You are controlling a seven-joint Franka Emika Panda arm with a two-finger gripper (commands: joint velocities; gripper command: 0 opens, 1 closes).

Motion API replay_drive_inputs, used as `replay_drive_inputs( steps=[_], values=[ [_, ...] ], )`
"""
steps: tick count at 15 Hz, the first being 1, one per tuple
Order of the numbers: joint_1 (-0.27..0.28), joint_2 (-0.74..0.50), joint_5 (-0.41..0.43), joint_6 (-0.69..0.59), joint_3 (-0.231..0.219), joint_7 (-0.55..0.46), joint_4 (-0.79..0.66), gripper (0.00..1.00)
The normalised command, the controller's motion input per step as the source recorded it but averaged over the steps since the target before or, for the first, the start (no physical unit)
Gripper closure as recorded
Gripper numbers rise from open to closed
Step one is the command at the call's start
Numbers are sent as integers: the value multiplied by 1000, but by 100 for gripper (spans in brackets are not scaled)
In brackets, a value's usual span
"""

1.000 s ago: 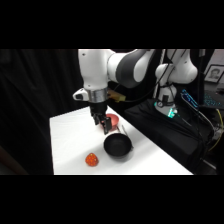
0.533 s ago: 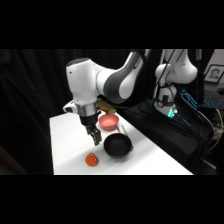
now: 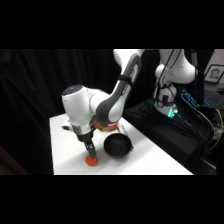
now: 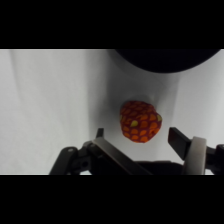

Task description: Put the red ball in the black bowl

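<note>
Wrist view: red ball (image 4: 140, 121) on white table (image 4: 50, 100), lying between my gripper (image 4: 145, 139) fingers, spread wide, nothing grasped. Black bowl (image 4: 167, 60) just beyond, empty as far as visible. Done: approach. Left: grasp, lift, carry, drop into bowl.

My gripper (image 3: 91, 152) hangs just above the red ball (image 3: 92, 160) on the table (image 3: 62, 150); the black bowl (image 3: 117, 146) sits just beside the ball, seemingly not touching.
</note>
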Motion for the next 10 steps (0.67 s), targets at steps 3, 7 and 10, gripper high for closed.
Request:
replay_drive_inputs(
  steps=[3,7,10],
  values=[
    [-4,288,119,31,-13,36,335,0],
    [-9,234,120,11,9,16,277,0],
    [-2,184,100,-3,8,21,244,26]
  ],
)
